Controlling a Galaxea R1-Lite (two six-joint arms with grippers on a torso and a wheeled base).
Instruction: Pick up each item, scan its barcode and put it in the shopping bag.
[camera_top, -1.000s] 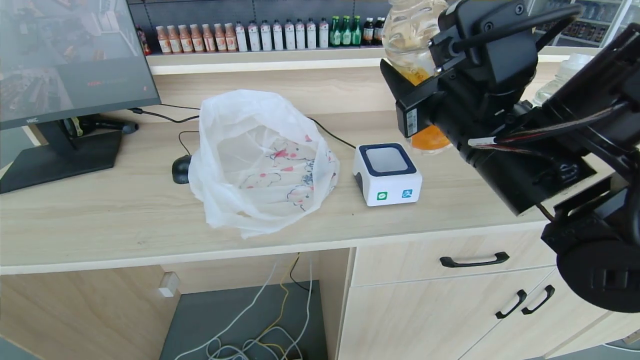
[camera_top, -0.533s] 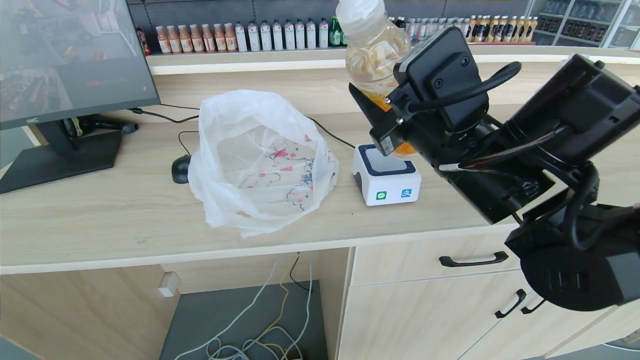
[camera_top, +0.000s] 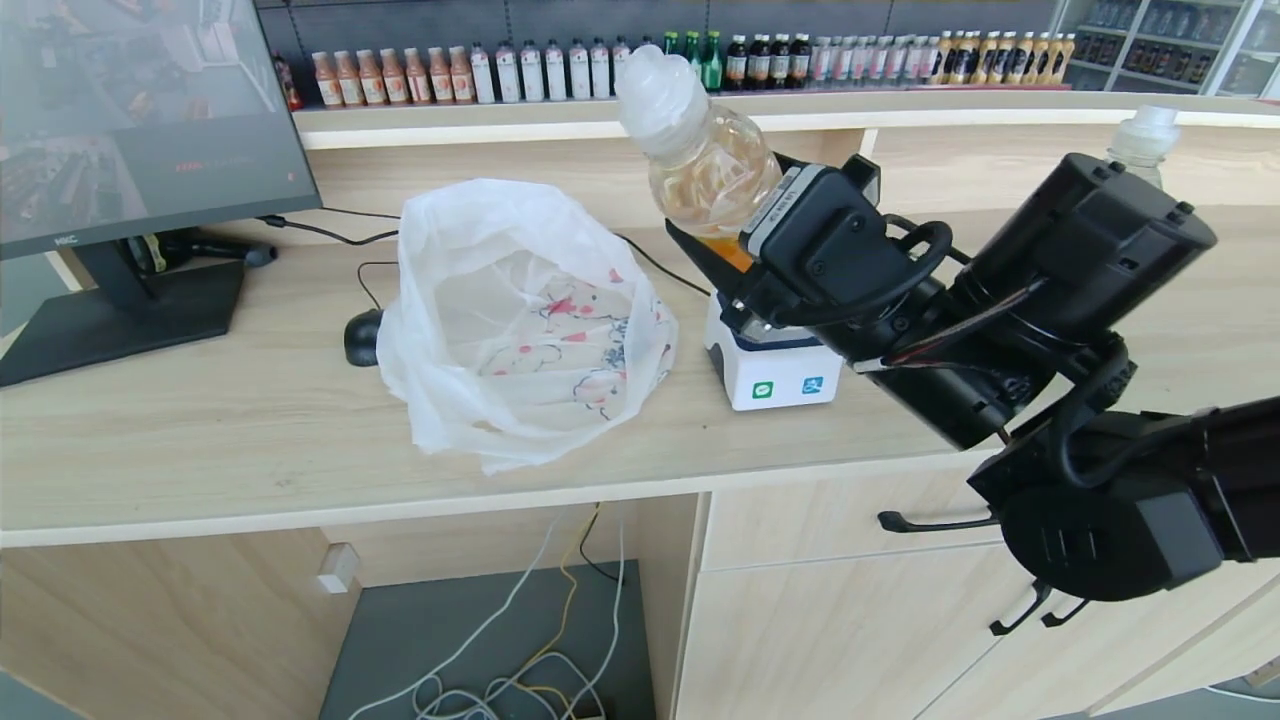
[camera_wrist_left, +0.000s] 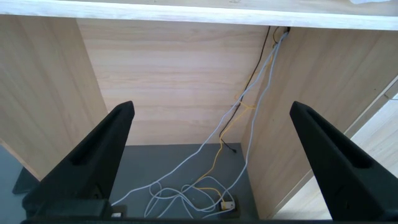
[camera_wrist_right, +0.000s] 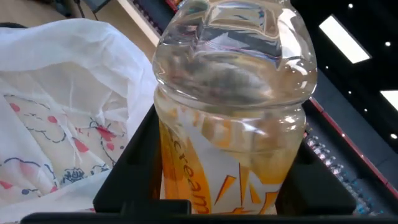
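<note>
A clear drink bottle (camera_top: 700, 165) with an orange label and white cap is held tilted over the white barcode scanner (camera_top: 772, 362), with my right gripper (camera_top: 735, 255) shut on its lower body. In the right wrist view the bottle (camera_wrist_right: 233, 124) sits between the black fingers, with the bag (camera_wrist_right: 62, 106) to its left. The white plastic shopping bag (camera_top: 520, 320) stands open on the counter to the scanner's left. My left gripper (camera_wrist_left: 211, 162) hangs open below the counter, facing cables on the floor. A second bottle's cap (camera_top: 1140, 135) shows behind my right arm.
A monitor (camera_top: 140, 110) on its stand occupies the counter's left end, with a black mouse (camera_top: 362, 338) and cables beside the bag. A shelf of bottles (camera_top: 560, 70) runs along the back. Drawers with black handles (camera_top: 940, 522) lie under the counter at right.
My right arm has carried the bottle down and to the left, from high at the right to just above the scanner. The bottle now tilts leftward. The bag and scanner have stayed put.
</note>
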